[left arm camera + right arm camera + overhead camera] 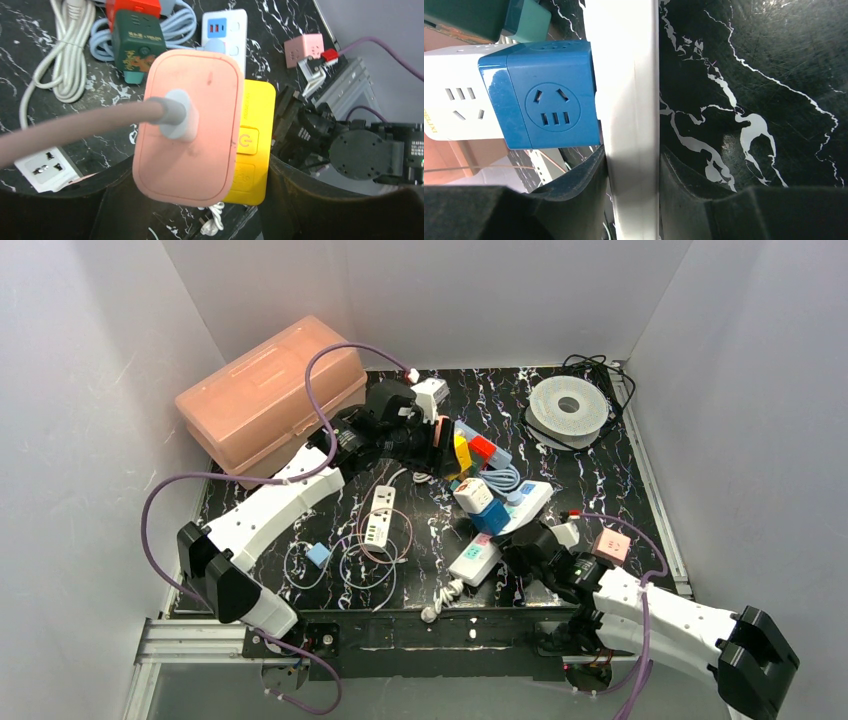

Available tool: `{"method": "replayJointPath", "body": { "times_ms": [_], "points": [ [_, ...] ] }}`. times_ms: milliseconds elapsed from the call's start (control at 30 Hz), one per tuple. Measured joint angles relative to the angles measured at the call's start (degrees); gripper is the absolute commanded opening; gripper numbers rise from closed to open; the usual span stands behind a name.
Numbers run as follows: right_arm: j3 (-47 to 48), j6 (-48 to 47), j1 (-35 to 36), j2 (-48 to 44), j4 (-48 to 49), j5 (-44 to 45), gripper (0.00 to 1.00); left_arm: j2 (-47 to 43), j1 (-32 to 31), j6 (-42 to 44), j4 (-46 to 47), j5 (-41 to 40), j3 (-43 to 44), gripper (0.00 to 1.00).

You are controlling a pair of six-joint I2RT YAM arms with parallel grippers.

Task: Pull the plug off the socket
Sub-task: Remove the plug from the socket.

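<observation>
So, right hand (633, 200) pinches white strip (629, 100), probably anchoring it beside blue cube plug (549, 95); left hand (197, 200) clamps pink plug (200, 150), probably to pull it off yellow socket.

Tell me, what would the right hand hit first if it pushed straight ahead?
The right hand straddles the white plastic power strip; going on, it would probably meet the blue cube adapter beside it first.

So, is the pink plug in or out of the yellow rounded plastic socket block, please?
In: the pink plug sits flush against the face of the yellow rounded plastic socket block.
</observation>
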Motion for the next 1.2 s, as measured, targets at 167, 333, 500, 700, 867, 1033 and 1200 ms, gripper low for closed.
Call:
{"method": "replayJointPath", "body": {
  "times_ms": [167, 333, 500, 700, 867, 1033, 1200],
  "points": [
    [-1.62, 2.97, 0.17, -0.48, 2.19, 0.83, 0.01, -1.18, -0.15, 2.29, -0.15, 6.38, -4.17, 0.0],
    [-8.7, 7.96, 0.79, -3.74, 10.99, 2.73, 0.19, -4.48, -0.35, 6.36, -3.28, 11.45, -10.14, 0.0],
    [-4.55, 7.8, 0.85, -1.03, 7.56, 2.58, 0.44, -9.27, -0.96, 10.58, -4.59, 13.64, -11.41, 0.0],
    [-2.01, 8.74, 0.61, -2.95, 0.55, 0.07, 0.6, -12.22, -1.29, 16.04, -5.9, 15.26, -11.54, 0.0],
    [-2.01, 8.72, 0.48, -12.52, -6.03, -3.28, 0.78, -13.73, -1.31, 18.8, -6.8, 16.0, -14.4, 0.0],
    [-2.01, 5.14, 0.48, -16.87, -10.99, -6.27, 0.66, -14.64, -1.7, 20.74, -7.63, 16.04, -15.19, 0.0],
    [1.51, -1.64, 0.63, -13.29, -16.48, -8.2, 0.33, -15.72, -2.84, 22.8, -7.87, 16.09, -15.19, 0.0]
  ]
}}
